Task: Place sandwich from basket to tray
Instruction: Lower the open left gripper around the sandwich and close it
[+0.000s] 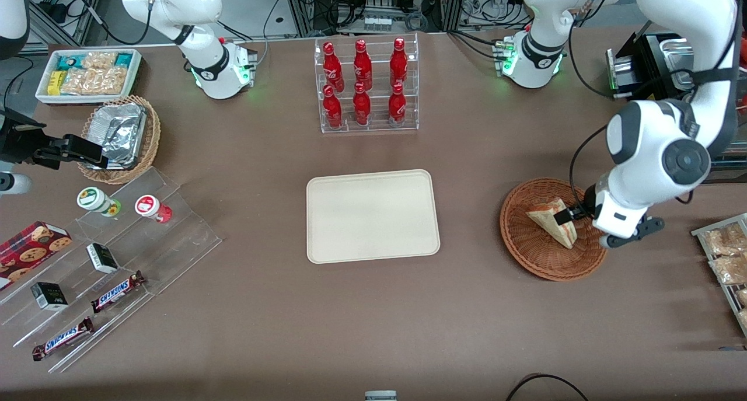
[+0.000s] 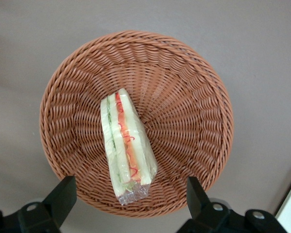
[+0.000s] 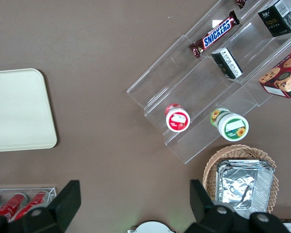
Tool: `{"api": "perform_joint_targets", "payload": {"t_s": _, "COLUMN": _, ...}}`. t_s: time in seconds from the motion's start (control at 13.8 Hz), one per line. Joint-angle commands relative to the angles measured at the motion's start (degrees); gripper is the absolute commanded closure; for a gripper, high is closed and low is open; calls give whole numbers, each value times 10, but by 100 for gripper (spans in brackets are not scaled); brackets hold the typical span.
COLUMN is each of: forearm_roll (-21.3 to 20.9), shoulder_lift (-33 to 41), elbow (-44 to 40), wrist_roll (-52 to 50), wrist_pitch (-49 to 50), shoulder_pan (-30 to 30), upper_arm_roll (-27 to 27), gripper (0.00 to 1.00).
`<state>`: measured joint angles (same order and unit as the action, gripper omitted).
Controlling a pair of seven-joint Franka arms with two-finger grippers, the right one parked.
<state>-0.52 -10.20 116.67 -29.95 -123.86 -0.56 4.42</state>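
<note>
A clear rack of red bottles [image 1: 366, 86] stands at upper centre; Snickers bars [image 1: 117, 291] and cookie box [image 1: 30, 246] lie lower left; foil basket [image 1: 121, 137] upper left.

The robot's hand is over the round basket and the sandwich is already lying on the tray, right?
Not quite. The sandwich is lying in the basket, not on the tray, which holds nothing. The left wrist view shows it, with the hand open above the basket, one finger on each side of the sandwich.

Open gripper [image 2: 128, 201] above basketed sandwich [image 2: 126, 145]
</note>
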Motion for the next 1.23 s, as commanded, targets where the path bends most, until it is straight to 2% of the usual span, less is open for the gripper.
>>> {"api": "perform_joint_targets", "payload": {"t_s": 0.0, "forearm_roll": -5, "shoulder_lift": 44, "elbow": 73, "wrist_roll": -97, "wrist_pitch": -54, "shoulder_pan": 0, "upper_arm_roll": 0, "gripper": 0}}
{"api": "perform_joint_targets", "payload": {"t_s": 0.36, "forearm_roll": -3, "shoulder_lift": 30, "elbow": 85, "wrist_roll": -151, "wrist_pitch": -84, "shoulder_pan": -1, "upper_arm_roll": 1, "gripper": 0}}
{"api": "perform_joint_targets", "payload": {"t_s": 1.16, "forearm_roll": 3, "shoulder_lift": -54, "elbow": 84, "wrist_roll": -165, "wrist_pitch": -147, "shoulder_pan": -1, "upper_arm_roll": 1, "gripper": 0}}
